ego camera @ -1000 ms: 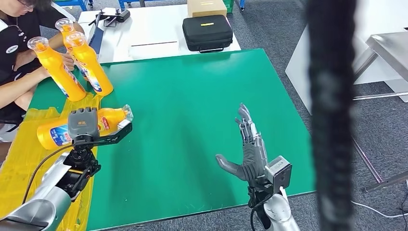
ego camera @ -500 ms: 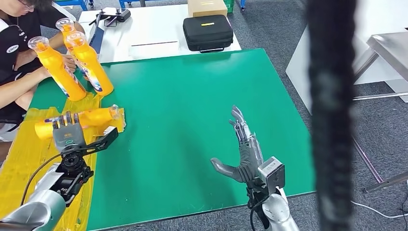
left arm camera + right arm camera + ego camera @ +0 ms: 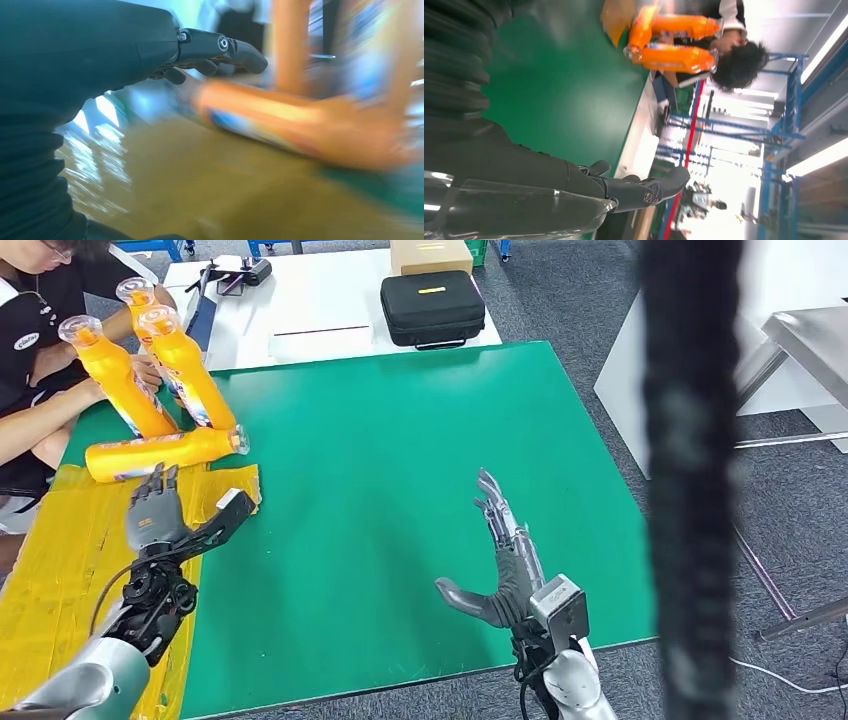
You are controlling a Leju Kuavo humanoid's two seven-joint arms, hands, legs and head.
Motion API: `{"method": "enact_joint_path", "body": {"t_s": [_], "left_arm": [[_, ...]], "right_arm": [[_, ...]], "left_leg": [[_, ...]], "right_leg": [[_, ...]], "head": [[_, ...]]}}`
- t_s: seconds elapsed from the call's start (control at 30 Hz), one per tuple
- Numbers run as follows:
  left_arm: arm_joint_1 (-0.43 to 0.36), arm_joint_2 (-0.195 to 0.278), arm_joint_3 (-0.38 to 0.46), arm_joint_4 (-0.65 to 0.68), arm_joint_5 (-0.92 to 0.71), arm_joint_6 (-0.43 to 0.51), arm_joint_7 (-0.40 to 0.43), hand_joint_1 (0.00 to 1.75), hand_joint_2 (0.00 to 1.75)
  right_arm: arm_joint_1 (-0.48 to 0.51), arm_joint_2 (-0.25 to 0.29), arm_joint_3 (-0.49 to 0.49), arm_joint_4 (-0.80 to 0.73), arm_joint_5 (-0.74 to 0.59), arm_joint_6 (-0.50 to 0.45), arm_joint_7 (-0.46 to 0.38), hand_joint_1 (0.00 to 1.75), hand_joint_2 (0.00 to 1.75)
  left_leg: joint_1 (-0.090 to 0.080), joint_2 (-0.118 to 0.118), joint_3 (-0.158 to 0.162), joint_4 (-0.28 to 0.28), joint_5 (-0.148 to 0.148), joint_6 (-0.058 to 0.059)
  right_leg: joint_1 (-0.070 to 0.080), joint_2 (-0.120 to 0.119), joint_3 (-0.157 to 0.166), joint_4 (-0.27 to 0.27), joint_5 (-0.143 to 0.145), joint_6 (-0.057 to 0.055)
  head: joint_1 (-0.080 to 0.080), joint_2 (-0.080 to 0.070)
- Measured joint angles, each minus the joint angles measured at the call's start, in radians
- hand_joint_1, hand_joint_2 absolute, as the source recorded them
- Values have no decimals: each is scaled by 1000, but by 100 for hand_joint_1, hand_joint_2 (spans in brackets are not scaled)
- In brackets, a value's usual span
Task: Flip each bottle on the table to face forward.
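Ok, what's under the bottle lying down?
The lying bottle rests partly on yellow sheet, with green table around it. What is directly beneath it is covered.

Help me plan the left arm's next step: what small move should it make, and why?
Probably ease the left hand forward to the lying bottle: the hand is open and holds nothing, and the bottle lies flat just beyond its fingertips, beside the upright bottles.

Black case point(image 3: 432, 307) and cardboard box point(image 3: 430, 254) on white table point(image 3: 330, 300).
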Motion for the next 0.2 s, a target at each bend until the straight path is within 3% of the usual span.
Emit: {"method": "enact_joint_path", "body": {"t_s": [0.1, 0.2], "left_arm": [[41, -58, 66, -120, 306, -75, -290, 0, 175], [111, -107, 72, -304, 584, -248, -401, 0, 175]], "right_arm": [[11, 0, -3, -14, 37, -50, -33, 0, 175], [21, 0, -5, -31, 89, -106, -60, 0, 175]], "left_leg": [[-1, 0, 0, 0, 0, 0], [-1, 0, 0, 0, 0, 0]], "right_leg": [[-1, 0, 0, 0, 0, 0], [-1, 0, 0, 0, 0, 0]], "head": [[0, 0], [0, 0]]}}
